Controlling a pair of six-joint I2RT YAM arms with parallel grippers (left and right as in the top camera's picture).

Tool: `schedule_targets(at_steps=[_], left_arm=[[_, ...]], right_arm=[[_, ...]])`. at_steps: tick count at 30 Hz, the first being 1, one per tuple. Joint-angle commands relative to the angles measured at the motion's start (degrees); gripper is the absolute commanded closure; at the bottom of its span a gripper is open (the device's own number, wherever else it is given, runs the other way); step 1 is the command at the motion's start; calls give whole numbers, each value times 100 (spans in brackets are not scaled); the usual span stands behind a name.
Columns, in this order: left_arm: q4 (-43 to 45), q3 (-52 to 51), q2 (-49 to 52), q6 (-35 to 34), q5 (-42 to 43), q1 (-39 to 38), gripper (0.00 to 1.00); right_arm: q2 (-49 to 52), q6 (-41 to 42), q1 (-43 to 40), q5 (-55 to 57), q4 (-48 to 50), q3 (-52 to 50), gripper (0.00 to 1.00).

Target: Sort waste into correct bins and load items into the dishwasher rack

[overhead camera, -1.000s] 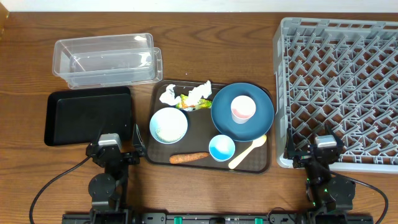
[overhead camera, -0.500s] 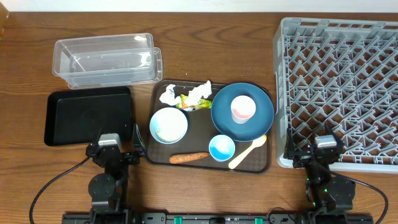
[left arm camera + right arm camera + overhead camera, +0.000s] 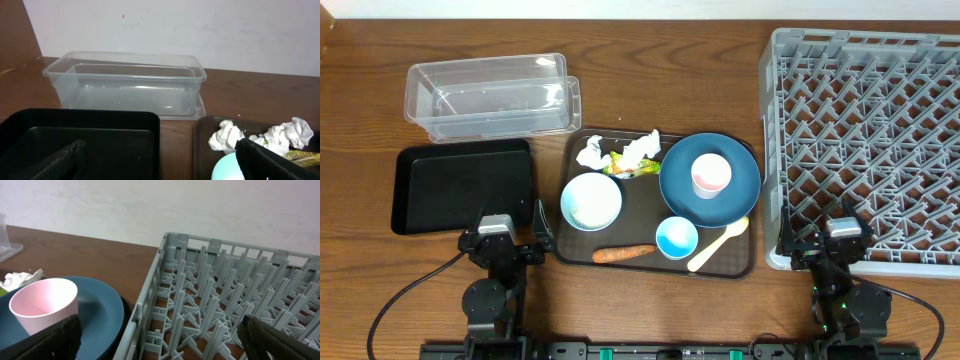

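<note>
A dark brown serving tray point(image 3: 638, 222) is taken as the reference. On its right half a dark-blue plate point(image 3: 685, 195) is laid flat, and a pink-and-white cup point(image 3: 711, 175) is stood upright on that plate. A light-blue bowl point(image 3: 591, 201) is seen on the tray's left half, and a smaller light-blue bowl point(image 3: 677, 238) is placed near the tray's front edge, just beside the plate. A carrot point(image 3: 625, 253) is laid along the front edge between the two bowls. A cream spoon point(image 3: 718, 246) is rested at the front right corner, its bowl end touching or overlapping the plate's rim. Two wads of crumpled tissue point(image 3: 590, 153) are found along the tray's back edge, with a yellow-green wrapper scrap point(image 3: 625, 167) tucked against the right-hand one. Rice grains cannot be made out.

Behind the tray's left corner a clear tub point(image 3: 490, 95) is set. A black tray point(image 3: 463, 185) is placed just left of the serving tray. The grey dishwasher rack point(image 3: 865, 140) is stood just to its right.

The left gripper point(image 3: 506, 232) is held off the tray's front left corner, its jaws spread wide with nothing between them. The right gripper point(image 3: 840, 235) is positioned beyond the tray's front right corner, over the rack's front edge, its jaws likewise parted and unloaded.
</note>
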Motion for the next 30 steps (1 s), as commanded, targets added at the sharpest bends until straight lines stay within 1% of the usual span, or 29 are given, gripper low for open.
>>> schedule_targets(at_steps=[1, 5, 8, 10, 14, 19, 23, 26, 30], left_arm=[[-249, -87, -35, 28, -70, 39, 4], [-247, -85, 55, -20, -70, 39, 5], [-247, -15, 216, -330, -70, 39, 5], [-247, 101, 396, -501, -68, 39, 5], [-249, 490, 981, -511, -70, 39, 4], [-260, 1373, 2083, -511, -68, 39, 5], [-372, 2135, 3069, -509, -59, 39, 5], [-625, 2686, 3746, -509, 136, 39, 5], [-1056, 3386, 4594, -507, 669, 39, 5]], right_arm=[[7, 201, 33, -4, -15, -9, 1], [7, 286, 33, -2, -15, -2, 1], [7, 286, 33, 0, -20, 15, 1], [7, 284, 33, 26, -15, 48, 1], [9, 289, 33, 216, -20, 184, 1], [138, 284, 31, 455, -22, 479, 1], [516, 284, 31, 455, -20, 734, 1], [1023, 284, 33, 468, -22, 1012, 1], [1912, 282, 31, 468, -24, 1521, 1]])
